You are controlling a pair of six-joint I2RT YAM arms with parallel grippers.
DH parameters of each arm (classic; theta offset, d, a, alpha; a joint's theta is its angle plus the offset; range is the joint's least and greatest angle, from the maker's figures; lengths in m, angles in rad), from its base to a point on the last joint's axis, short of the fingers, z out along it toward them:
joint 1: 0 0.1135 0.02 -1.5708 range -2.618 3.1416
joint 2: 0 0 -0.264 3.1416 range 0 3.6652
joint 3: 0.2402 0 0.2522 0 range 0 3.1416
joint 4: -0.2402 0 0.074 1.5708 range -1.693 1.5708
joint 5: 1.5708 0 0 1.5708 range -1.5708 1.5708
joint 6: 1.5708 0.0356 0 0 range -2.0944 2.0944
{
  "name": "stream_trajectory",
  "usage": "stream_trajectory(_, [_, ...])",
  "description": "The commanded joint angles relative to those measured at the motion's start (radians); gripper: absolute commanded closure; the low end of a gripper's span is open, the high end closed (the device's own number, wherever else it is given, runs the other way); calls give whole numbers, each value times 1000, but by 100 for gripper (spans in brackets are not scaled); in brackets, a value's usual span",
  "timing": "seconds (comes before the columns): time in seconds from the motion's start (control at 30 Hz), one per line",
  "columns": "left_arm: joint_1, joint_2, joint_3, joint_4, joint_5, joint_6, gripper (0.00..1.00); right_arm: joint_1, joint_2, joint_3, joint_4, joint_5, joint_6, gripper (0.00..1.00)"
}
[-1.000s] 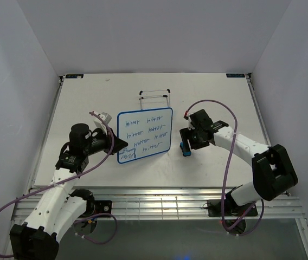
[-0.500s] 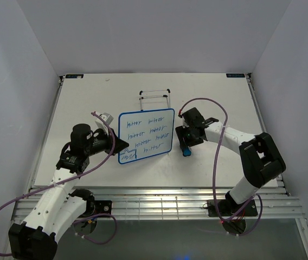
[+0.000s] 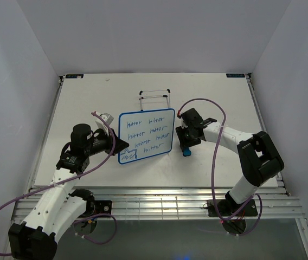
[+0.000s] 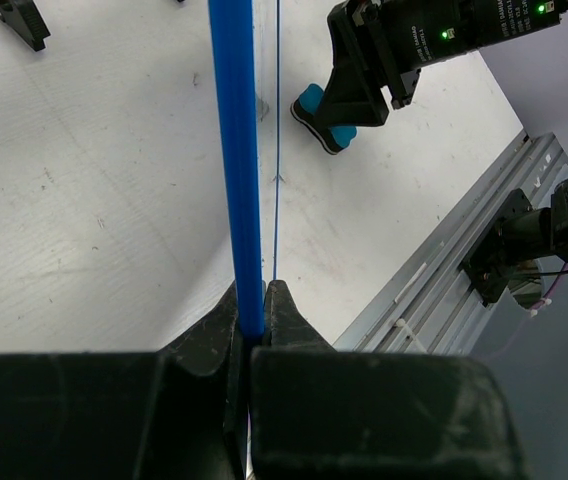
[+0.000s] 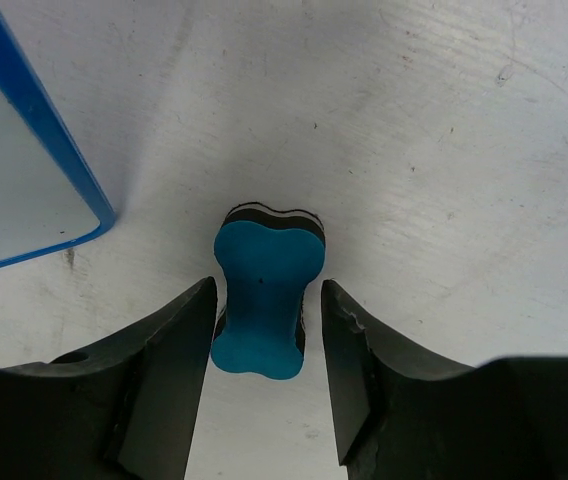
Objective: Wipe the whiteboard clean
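The whiteboard (image 3: 146, 135), blue-framed with several lines of blue handwriting, is at the table's middle. My left gripper (image 3: 119, 145) is shut on its lower left edge; in the left wrist view my jaws (image 4: 253, 300) pinch the blue frame (image 4: 236, 150). The blue bone-shaped eraser (image 3: 186, 151) lies on the table just right of the board. My right gripper (image 3: 185, 145) is open over it. In the right wrist view the eraser (image 5: 263, 290) lies between the fingers (image 5: 179, 340), apart from both. The board's corner (image 5: 24, 190) shows at the upper left.
A thin white wire stand (image 3: 155, 96) stands behind the board. A slotted metal rail (image 3: 159, 203) runs along the table's near edge. White walls enclose the table (image 3: 89, 97) on three sides. The eraser also shows in the left wrist view (image 4: 321, 115).
My right gripper has moved left toward the board and now straddles the eraser. The left arm and the board have barely moved.
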Motion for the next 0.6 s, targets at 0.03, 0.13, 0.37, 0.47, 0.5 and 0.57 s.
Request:
stream_trajectory(0.03, [-11,-17,8,16,0,20,100,11,21,8,24,8,-1,50])
stream_trajectory(0.13, [-12,-19,6,16,0,20,100,13,26,10,21,14,0,53])
stream_trajectory(0.37, [-14,-17,8,15,0,21,100,14,25,13,13,27,0,59])
stream_trajectory(0.47, [-15,-16,9,15,-1,21,100,14,23,10,12,27,0,61])
stream_trajectory(0.5, [-15,-16,8,15,-1,21,100,14,25,11,10,28,0,61])
stream_trajectory(0.57, [-15,-16,9,12,-3,21,100,14,25,5,9,33,-4,64])
